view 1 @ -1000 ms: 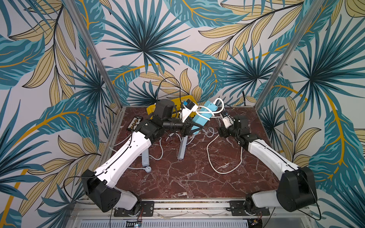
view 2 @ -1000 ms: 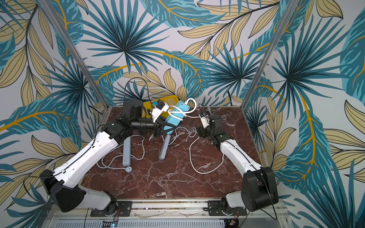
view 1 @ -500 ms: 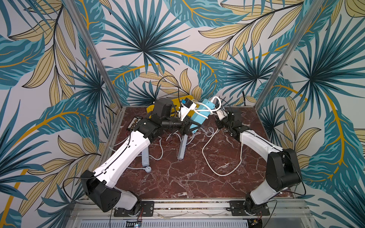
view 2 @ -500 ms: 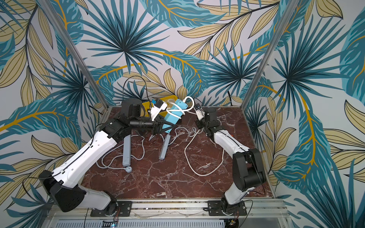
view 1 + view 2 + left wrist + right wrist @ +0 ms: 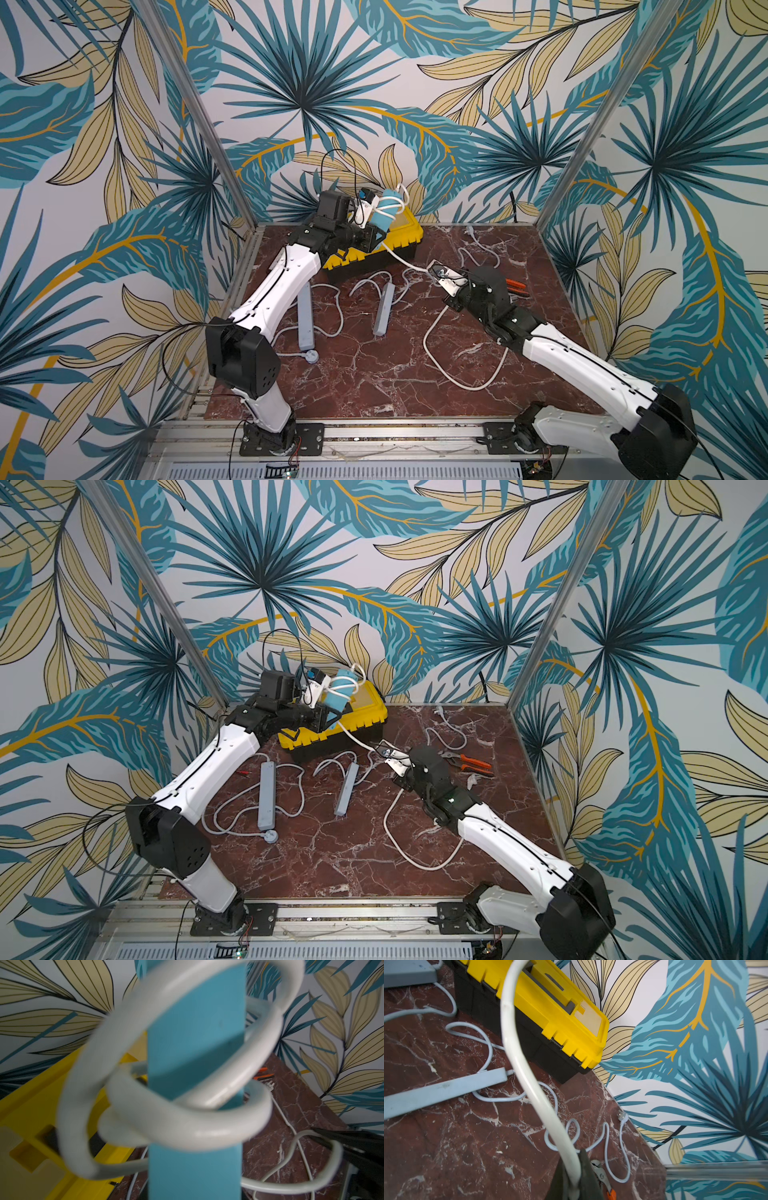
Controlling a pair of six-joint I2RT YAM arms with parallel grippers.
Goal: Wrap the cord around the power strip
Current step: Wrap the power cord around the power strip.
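A blue power strip [image 5: 383, 212] [image 5: 338, 692] stands nearly upright above the yellow toolbox, my left gripper [image 5: 372, 237] shut on its lower end. Loose loops of thick white cord [image 5: 187, 1126] circle the strip [image 5: 195, 1043] in the left wrist view. From the strip the cord [image 5: 401, 257] slants down to my right gripper [image 5: 436, 272] [image 5: 384, 751], which is shut on it high over the table. In the right wrist view the cord [image 5: 517, 1053] runs between the dark fingers [image 5: 589, 1176]. The slack cord [image 5: 449, 370] curves over the table beside the right arm.
A yellow and black toolbox [image 5: 405, 239] stands at the back. Two grey power strips [image 5: 305, 316] [image 5: 383, 309] lie mid-table with thin tangled cables. Orange-handled pliers [image 5: 515, 286] lie right of my right gripper. A thin white cable with a plug [image 5: 478, 245] trails at the back right.
My right gripper has shut on the cord. The left arm has carried the blue strip left and back over the toolbox.
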